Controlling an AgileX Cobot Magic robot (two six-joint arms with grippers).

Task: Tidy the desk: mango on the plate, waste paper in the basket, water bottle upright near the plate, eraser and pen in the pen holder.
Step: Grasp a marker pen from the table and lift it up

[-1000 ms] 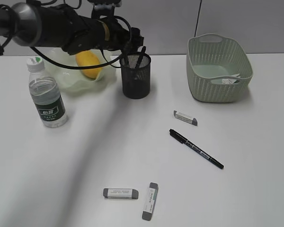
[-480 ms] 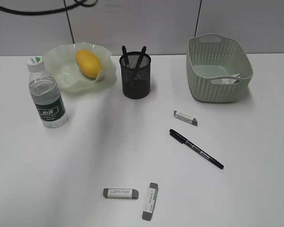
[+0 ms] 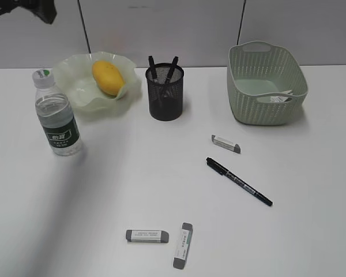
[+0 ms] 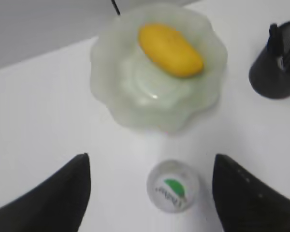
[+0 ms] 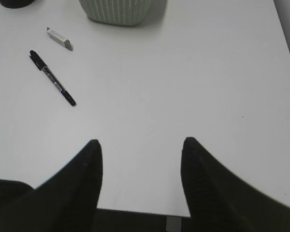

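Two smooth black pens point(image 3: 162, 70) in wire-mesh cylindrical pen holder point(image 3: 165, 98).

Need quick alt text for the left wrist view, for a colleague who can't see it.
Open left gripper hangs above the upright water bottle, seen cap-on. Beyond it the mango lies on the wavy green plate; the black mesh pen holder stands at the right edge.

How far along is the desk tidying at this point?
Done: mango on the plate, bottle upright beside it, paper in the basket, two pens in the holder. Nothing in hand: both grippers open and empty. Left: one pen and three erasers on the desk.
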